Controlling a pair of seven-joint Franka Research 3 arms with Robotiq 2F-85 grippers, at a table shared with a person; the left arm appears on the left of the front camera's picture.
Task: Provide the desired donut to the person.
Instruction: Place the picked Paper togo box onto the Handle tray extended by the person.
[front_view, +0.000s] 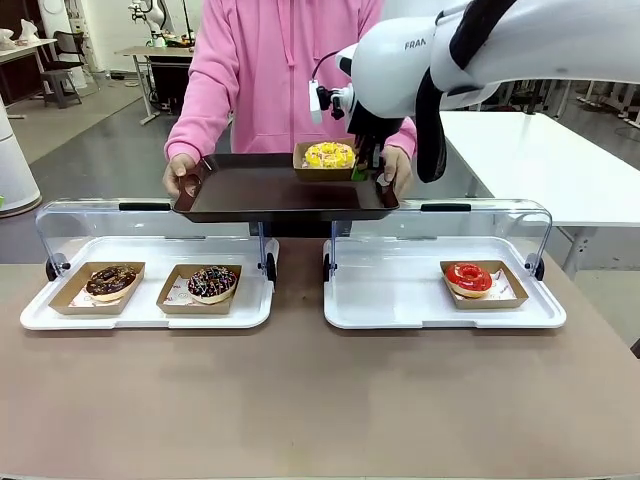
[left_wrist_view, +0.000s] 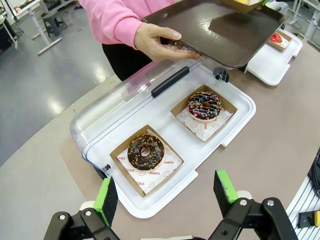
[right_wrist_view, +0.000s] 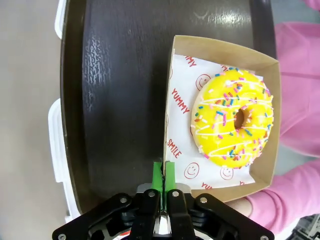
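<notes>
A yellow sprinkled donut (front_view: 329, 154) (right_wrist_view: 232, 117) lies in a brown paper tray (right_wrist_view: 224, 49) at the far right corner of a dark serving tray (front_view: 270, 190) (right_wrist_view: 120, 75). My right gripper (front_view: 368, 170) (right_wrist_view: 163, 175) is shut on the paper tray's near wall. Whether the paper tray rests on the serving tray or hangs just above it, I cannot tell. The person (front_view: 270, 70) in a pink hoodie holds the serving tray with both hands, one hand (left_wrist_view: 155, 42) on its edge. My left gripper (left_wrist_view: 165, 190) hangs open on the near side of the left display tray, holding nothing.
The left white display tray (front_view: 40, 312) carries a chocolate donut (front_view: 111, 281) (left_wrist_view: 145, 151) and a sprinkled chocolate donut (front_view: 212, 283) (left_wrist_view: 204, 105). A red donut (front_view: 468, 278) sits in the right display tray (front_view: 380, 300). Both clear lids (front_view: 90, 215) stand open behind them. The near tabletop is bare.
</notes>
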